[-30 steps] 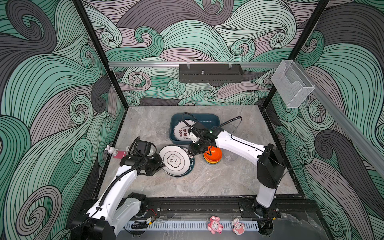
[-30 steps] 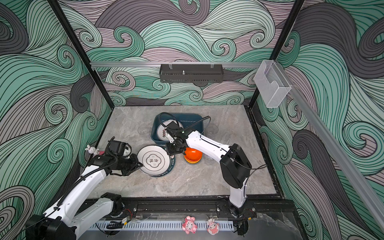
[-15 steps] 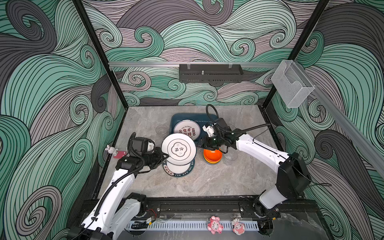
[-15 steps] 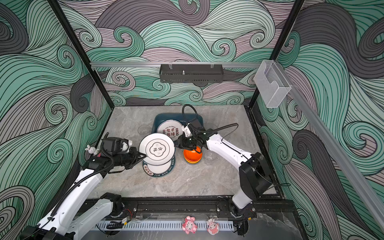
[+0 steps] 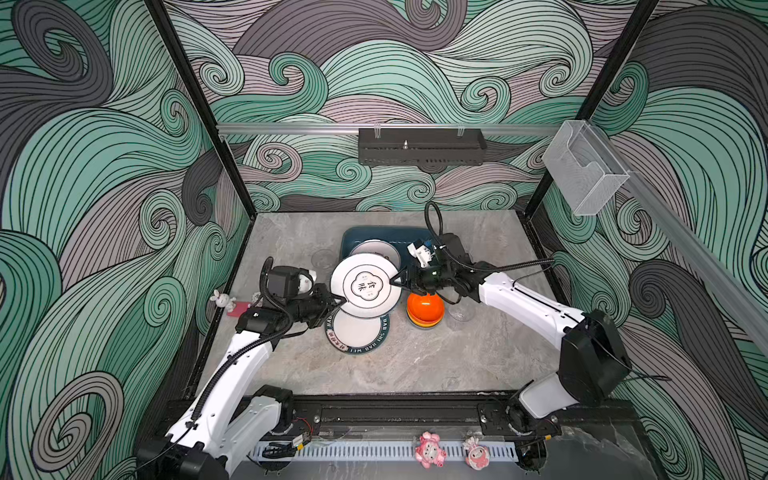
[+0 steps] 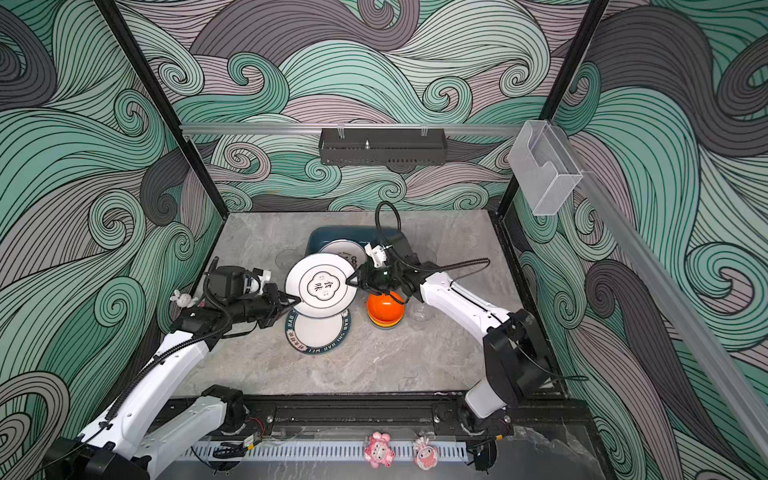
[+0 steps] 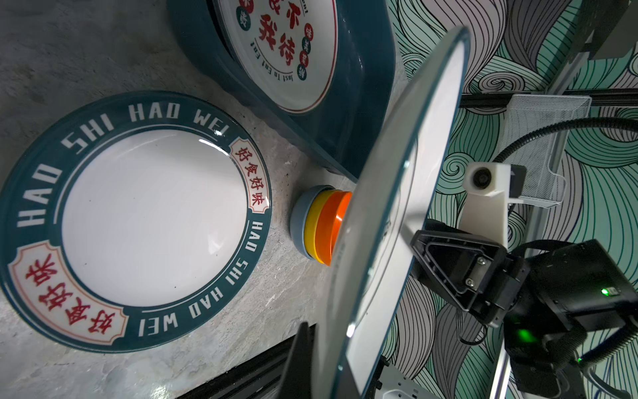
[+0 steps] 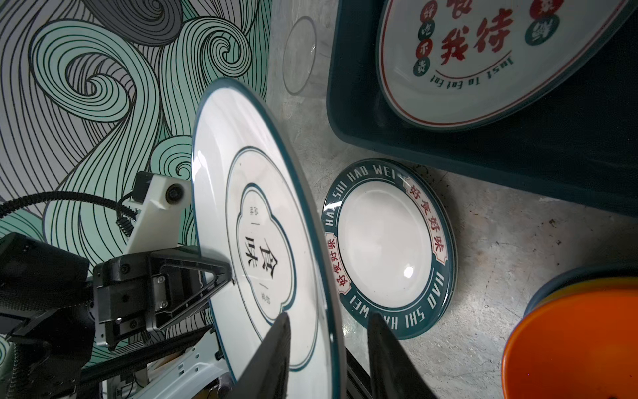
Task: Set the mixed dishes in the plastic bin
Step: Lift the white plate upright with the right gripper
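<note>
**Left gripper [image 5: 340, 300] clamps the held plate [image 5: 365, 286]; right gripper [image 5: 394, 282] straddles its other edge**

Shut tight on the left-hand edge of the held plate, the left gripper holds it clear of the table [image 5: 415, 361]. The printed face is turned up, with black characters in a lobed frame at its centre. The right wrist view shows one black finger [image 8: 221, 271] lying on that face, just short of the frame.

The right gripper meets the opposite edge. Its jaws stand apart, one on each side of the rim. In the left wrist view the upper finger [image 7: 421, 243] rests against the printed face. In the right wrist view a strip of background shows between the rim and the lower finger [image 8: 390, 355], so this gripper has not yet closed on the plate.

The plastic bin [image 5: 376, 232] sits at the back of the table, near its middle. A red-lettered plate [image 5: 372, 249] lies inside it toward the left end, and the right arm's wrist hides the bin's right part in both top views.

In front of the bin a teal-rimmed plate [image 5: 357, 334] lies flat on the table, partly covered from above by the held plate. Just to its right is a bowl stack [image 5: 424, 309], orange on top with yellow and blue-grey beneath.

Two clear tumblers show faintly. One tumbler [image 5: 322, 259] stands left of the bin and the other tumbler [image 5: 459, 311] right of the bowl stack.
</note>
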Tool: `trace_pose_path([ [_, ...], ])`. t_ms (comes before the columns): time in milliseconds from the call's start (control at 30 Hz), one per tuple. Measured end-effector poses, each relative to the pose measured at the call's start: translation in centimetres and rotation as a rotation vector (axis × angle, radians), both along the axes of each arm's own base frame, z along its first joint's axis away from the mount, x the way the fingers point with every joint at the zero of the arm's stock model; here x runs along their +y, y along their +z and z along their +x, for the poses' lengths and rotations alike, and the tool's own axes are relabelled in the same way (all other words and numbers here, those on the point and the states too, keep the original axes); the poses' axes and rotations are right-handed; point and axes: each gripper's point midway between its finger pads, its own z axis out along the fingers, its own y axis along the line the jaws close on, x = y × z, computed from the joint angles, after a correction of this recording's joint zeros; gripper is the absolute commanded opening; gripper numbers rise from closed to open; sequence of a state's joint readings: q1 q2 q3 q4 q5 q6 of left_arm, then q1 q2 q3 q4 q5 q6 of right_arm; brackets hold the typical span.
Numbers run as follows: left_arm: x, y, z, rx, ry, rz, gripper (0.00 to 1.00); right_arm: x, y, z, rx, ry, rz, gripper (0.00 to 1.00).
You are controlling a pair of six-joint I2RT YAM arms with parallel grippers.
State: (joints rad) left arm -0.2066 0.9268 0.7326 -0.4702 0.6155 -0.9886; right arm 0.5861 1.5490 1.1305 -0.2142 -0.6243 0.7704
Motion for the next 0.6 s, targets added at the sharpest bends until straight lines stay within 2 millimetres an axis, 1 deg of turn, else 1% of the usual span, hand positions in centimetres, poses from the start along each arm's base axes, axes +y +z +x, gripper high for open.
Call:
trace_pose_path([
  [200,-0.26,0.04,0.32,0.001,0.000,-0.010,0.00,-0.19,-0.01,0.29,0.010,-0.015,0.012,0.10],
  [300,-0.26,0.02,0.30,0.005,0.002,-0.013,0.01,-0.27,0.07,0.38,0.021,-0.020,0.023,0.04],
  [333,-0.29,0.13,0.39,-0.001,0.002,-0.014,0.04,-0.31,0.17,0.45,0.021,-0.020,0.028,0.03],
  [400,-0.30,0.19,0.45,-0.005,0.001,-0.015,0.16,-0.29,0.28,0.49,0.020,-0.018,0.034,0.01],
  [467,-0.29,0.20,0.47,-0.006,0.002,-0.014,0.22,-0.39,0.27,0.57,0.016,-0.020,0.032,0.00],
  [500,-0.29,0.20,0.48,-0.007,0.002,-0.014,0.27,-0.45,0.21,0.61,0.016,-0.022,0.029,0.00],
  [567,-0.28,0.25,0.51,-0.012,0.001,-0.012,0.33,-0.61,0.05,0.66,0.015,-0.025,0.020,0.00],
  [600,-0.26,0.27,0.54,-0.014,0.001,-0.010,0.38,-0.80,-0.10,0.77,0.016,-0.031,0.013,0.00],
])
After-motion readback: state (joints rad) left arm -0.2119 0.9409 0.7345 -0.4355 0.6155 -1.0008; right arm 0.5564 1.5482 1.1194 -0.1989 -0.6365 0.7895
